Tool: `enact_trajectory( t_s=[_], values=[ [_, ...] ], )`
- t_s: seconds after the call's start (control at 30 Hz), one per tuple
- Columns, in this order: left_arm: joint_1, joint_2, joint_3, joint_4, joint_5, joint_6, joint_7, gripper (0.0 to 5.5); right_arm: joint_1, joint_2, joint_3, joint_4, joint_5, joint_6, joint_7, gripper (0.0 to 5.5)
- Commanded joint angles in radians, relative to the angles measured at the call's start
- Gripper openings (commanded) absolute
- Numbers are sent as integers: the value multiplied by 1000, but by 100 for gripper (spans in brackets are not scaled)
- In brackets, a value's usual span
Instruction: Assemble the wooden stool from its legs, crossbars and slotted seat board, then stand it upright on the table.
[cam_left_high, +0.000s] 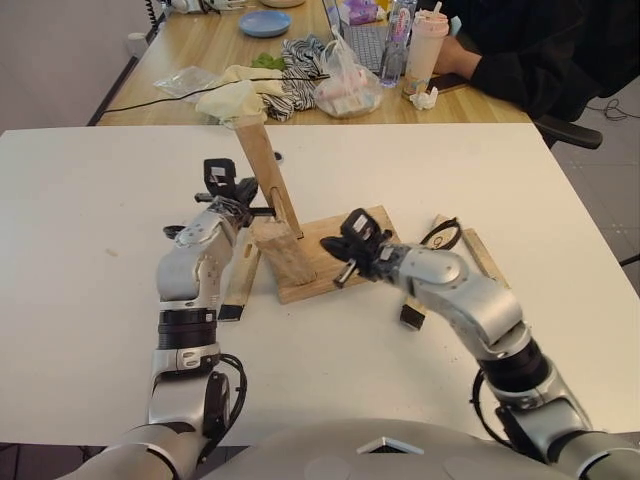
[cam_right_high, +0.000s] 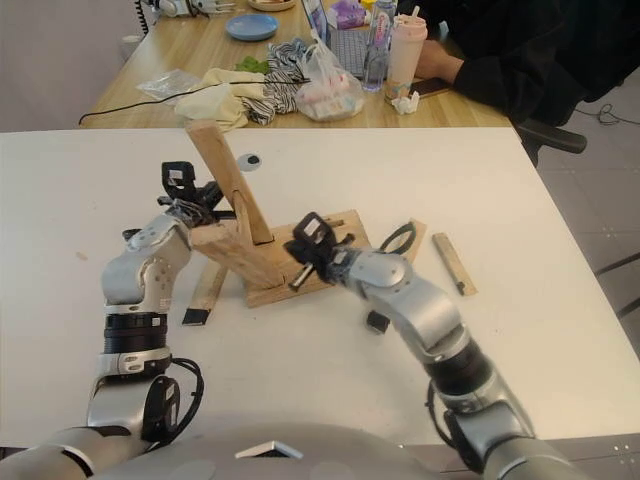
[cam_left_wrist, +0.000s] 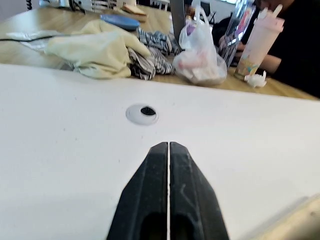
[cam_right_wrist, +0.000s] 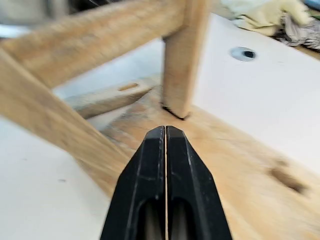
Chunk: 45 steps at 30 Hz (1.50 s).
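A: Item one – slotted seat board (cam_left_high: 312, 272)?
B: Lying flat near the middle of the white table (cam_left_high: 100, 200). One leg (cam_left_high: 265, 170) stands in it, tilted, with its foot in the board's surface. A second wooden piece (cam_left_high: 283, 255) slopes across in front of that leg, low end at the board's near edge.

A: Item two, loose parts?
B: One flat bar (cam_left_high: 240, 285) on the table just left of the board. Another bar (cam_right_high: 452, 262) lies off to the board's right, apart from it.

A: Left gripper (cam_left_wrist: 168, 145)?
B: Fingers pressed together with nothing between them. It sits just left of the standing leg, pointing out over bare table toward a round cable port (cam_left_wrist: 142, 113). Whether it touches the leg, I cannot tell.

A: Right gripper (cam_right_wrist: 165, 129)?
B: Also closed tip to tip and empty – it hangs over the seat board, aimed at the foot of the standing leg.

A: Background lot?
B: A wooden desk (cam_left_high: 180, 105) behind, carrying crumpled cloth (cam_left_high: 235, 95), a plastic bag (cam_left_high: 345, 85) and a pink cup (cam_left_high: 427, 45).
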Motion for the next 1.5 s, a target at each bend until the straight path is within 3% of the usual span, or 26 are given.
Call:
enact_trajectory(
  t_s=[0.03, 0.2, 0.27, 0.37, 0.57, 0.7, 0.83, 1.0, 1.2, 1.37, 1.5],
  values=[
    [137, 156, 60, -246, -174, 220, -154, 0, -89, -120, -38, 253, -59, -114, 135, 1],
    [349, 452, 20, -560, -338, 487, -361, 0, -93, -248, 13, 453, -109, -209, 382, 1],
    [418, 562, -7, -658, -370, 504, -452, 0, -77, -273, 26, 469, -119, -231, 454, 1],
    [466, 619, -109, -708, -356, 484, -499, 0, -51, -286, 28, 457, -120, -244, 523, 1],
    [432, 498, -436, -607, -187, 430, -366, 0, -62, -261, 44, 453, -135, -249, 590, 1],
    [387, 423, -530, -493, -64, 382, -276, 0, -68, -226, 122, 507, -217, -331, 578, 1],
    [385, 359, -528, -456, -29, 369, -229, 0, -79, -205, 169, 551, -269, -381, 594, 1],
    [339, 262, -481, -360, 39, 369, -110, 0, -48, -274, 252, 471, -294, -394, 746, 1],
    [179, 117, -446, -81, 114, 223, -42, 0, -122, -122, 299, 426, -270, -421, 771, 1],
    [18, -34, -412, 202, 140, 58, -33, 0, -137, -10, 264, 454, -282, -396, 664, 1],
    [47, -53, -386, 204, 147, 33, -38, 0, -113, -62, 174, 407, -268, -357, 621, 1]
  ],
)
